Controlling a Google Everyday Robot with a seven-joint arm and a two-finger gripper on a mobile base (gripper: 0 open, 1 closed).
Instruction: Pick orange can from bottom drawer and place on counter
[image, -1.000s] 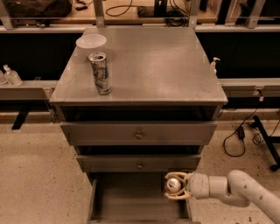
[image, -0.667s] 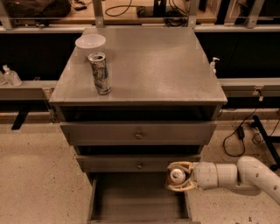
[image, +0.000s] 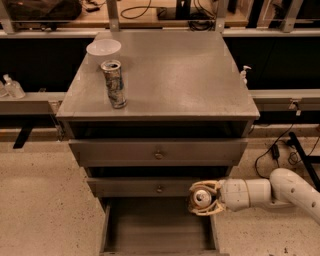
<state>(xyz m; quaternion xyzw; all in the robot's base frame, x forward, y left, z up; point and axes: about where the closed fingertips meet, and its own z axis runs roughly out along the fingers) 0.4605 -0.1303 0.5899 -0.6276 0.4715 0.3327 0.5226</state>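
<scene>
My gripper (image: 204, 198) is shut on the orange can (image: 202, 197), whose silver top faces the camera. It holds the can in the air at the right edge of the open bottom drawer (image: 157, 230), level with the middle drawer's front. The drawer's grey floor is bare. The counter (image: 185, 75) lies above, well clear of the can. My white arm (image: 280, 192) reaches in from the right.
A tall white-and-blue patterned can (image: 114, 83) and a white bowl (image: 103, 48) stand on the counter's left side. The two upper drawers with round knobs (image: 159, 154) are closed. A small bottle (image: 244, 75) is at the counter's right edge. Cables lie on the floor at right.
My gripper has lifted the orange can up out of the bottom drawer, from near its floor to level with the middle drawer's front.
</scene>
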